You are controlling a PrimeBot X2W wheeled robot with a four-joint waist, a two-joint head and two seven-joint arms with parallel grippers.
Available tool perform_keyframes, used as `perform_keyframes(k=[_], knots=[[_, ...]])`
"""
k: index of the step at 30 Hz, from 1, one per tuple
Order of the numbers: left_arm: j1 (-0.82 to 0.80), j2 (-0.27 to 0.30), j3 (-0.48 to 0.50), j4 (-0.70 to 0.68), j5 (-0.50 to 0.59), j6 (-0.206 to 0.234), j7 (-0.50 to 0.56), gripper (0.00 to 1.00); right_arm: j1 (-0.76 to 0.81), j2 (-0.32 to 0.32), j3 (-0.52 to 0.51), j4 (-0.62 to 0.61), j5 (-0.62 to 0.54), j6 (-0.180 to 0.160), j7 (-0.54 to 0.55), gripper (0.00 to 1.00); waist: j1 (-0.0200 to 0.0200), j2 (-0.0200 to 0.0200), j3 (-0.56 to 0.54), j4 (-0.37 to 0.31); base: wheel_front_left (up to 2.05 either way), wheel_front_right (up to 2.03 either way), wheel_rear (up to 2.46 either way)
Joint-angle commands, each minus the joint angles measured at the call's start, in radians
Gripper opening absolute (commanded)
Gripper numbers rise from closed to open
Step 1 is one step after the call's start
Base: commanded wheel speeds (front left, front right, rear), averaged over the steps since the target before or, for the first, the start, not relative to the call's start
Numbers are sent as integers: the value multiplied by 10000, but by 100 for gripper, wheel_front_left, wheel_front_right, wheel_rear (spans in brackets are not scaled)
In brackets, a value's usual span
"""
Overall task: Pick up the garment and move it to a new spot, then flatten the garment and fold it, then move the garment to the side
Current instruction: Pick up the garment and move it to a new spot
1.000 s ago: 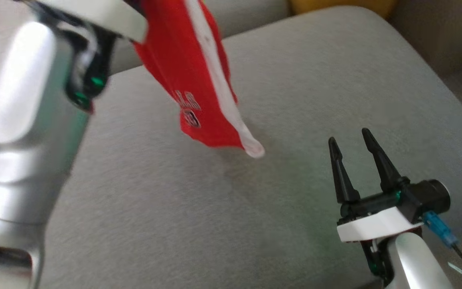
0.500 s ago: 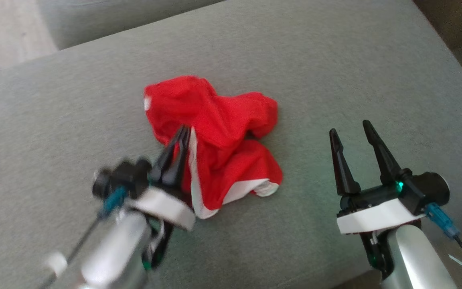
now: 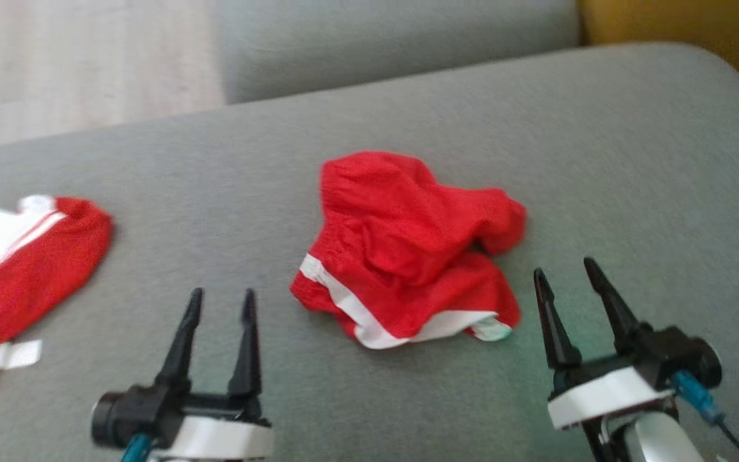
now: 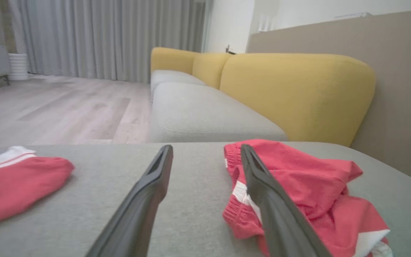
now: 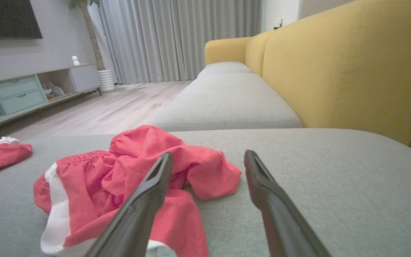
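Note:
The garment, red shorts with white trim, lies crumpled in a heap in the middle of the grey cushion. It also appears in the left wrist view and the right wrist view. My left gripper stands open to the lower left of the heap, apart from it, with nothing between its fingers. To the heap's lower right, my right gripper is open too and holds nothing.
A second red and white garment lies at the cushion's left edge. Wooden floor lies beyond the left side. Another grey seat and yellow backrests stand behind the cushion.
My left gripper lowered the garment onto the cushion, let go of it, opened, and drew back to the lower left. The head camera has shifted. The right gripper stayed open.

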Motion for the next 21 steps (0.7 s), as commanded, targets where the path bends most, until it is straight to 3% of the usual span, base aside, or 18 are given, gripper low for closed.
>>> perform_keyframes(k=[1, 7, 21], knots=[[-60, -120, 603, -571, 201, 36, -94, 100, -68, 14, 178, -254, -86, 39, -36, 100, 3, -1, -657, 737, 0, 0, 0], [933, -189, 1130, -1151, 591, 33, -94, 100, 497, 14, 176, -208, -156, 39, -36, 100, 3, -1, -1102, 1118, 0, 0, 0], [1592, -195, 1154, -1259, 1117, 443, -95, 100, 980, 14, 239, -290, -125, 39, -36, 100, 3, -1, -1178, 1114, 0, 0, 0]])
